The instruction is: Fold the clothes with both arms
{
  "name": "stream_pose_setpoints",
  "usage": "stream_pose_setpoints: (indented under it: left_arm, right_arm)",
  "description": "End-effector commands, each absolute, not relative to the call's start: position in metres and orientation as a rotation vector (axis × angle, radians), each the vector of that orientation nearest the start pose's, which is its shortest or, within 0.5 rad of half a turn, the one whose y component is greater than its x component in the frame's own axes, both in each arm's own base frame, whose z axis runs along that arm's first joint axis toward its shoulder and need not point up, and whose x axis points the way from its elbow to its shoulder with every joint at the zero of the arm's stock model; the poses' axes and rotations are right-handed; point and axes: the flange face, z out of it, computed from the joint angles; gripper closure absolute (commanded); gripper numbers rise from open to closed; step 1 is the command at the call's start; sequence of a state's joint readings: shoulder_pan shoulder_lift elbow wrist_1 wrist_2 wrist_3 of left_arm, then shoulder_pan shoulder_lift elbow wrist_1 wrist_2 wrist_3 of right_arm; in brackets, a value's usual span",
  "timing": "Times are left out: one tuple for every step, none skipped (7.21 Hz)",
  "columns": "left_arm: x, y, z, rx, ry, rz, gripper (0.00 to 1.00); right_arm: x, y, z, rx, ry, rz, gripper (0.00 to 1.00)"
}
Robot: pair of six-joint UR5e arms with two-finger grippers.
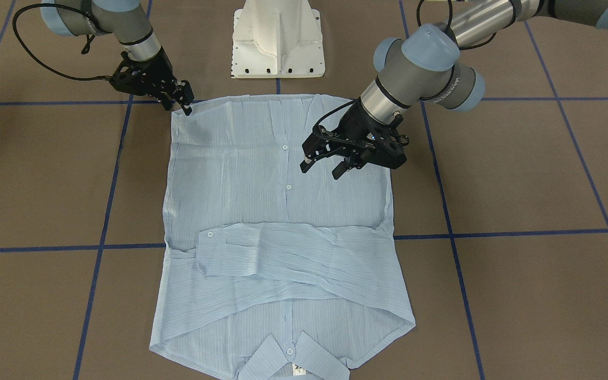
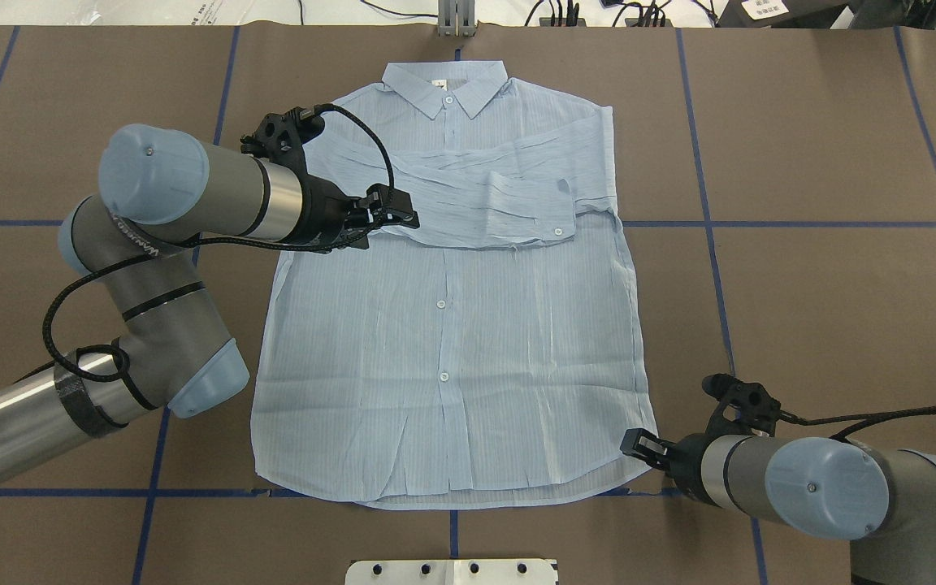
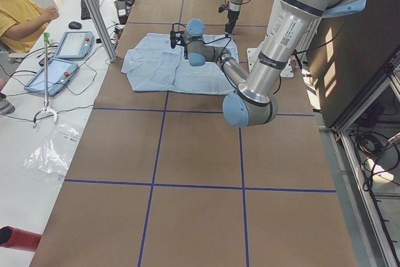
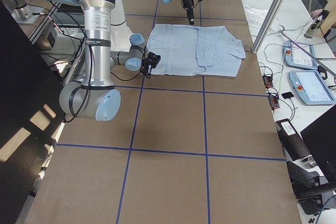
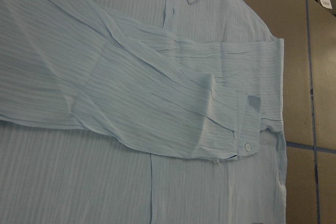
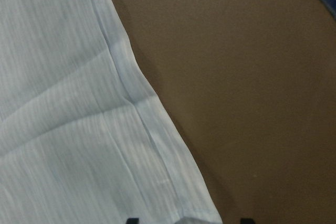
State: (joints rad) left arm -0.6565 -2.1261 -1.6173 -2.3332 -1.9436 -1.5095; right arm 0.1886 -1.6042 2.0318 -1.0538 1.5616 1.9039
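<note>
The light-blue striped shirt (image 1: 283,200) lies flat and buttoned on the brown table, collar (image 2: 445,81) at the far side from the robot. Both sleeves are folded across the chest, one cuff (image 5: 245,129) on top. My left gripper (image 1: 321,170) hovers open over the shirt's body, near its left side and just below the folded sleeves (image 2: 468,195), holding nothing. My right gripper (image 1: 181,105) is open at the shirt's near right hem corner (image 6: 199,211). In the right wrist view that corner lies between the two fingertips at the bottom edge.
The white pedestal base (image 1: 277,42) stands just behind the hem. Blue tape lines (image 2: 801,225) cross the brown table cover (image 1: 520,174). A person in yellow (image 3: 22,17) sits at a side table with tablets (image 3: 62,60) beyond the collar end.
</note>
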Motion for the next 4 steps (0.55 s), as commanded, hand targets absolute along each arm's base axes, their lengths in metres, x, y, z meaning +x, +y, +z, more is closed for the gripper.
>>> stream_pose_setpoints:
  left_arm:
    - [0.4623,-0.4785,0.2226,0.180,1.372,-0.242,0.13]
    - [0.4625,-0.4789,0.2243,0.179,1.369,-0.244,0.13]
    - [0.4625,-0.4789,0.2243,0.179,1.369,-0.244,0.13]
    - [0.4625,-0.4789,0.2243,0.179,1.369,-0.244,0.13]
  right_arm:
    - [-0.4475,-0.2216,0.4035,-0.059,-0.950,0.489,0.64]
    - [-0.4462,-0.2229,0.4020,-0.058,-0.954,0.492,0.83]
    - [-0.4452,-0.2227,0.4027,-0.057,-0.952,0.491,0.90]
    - [-0.4436,-0.2239,0.4019,-0.056,-0.954,0.493,1.00]
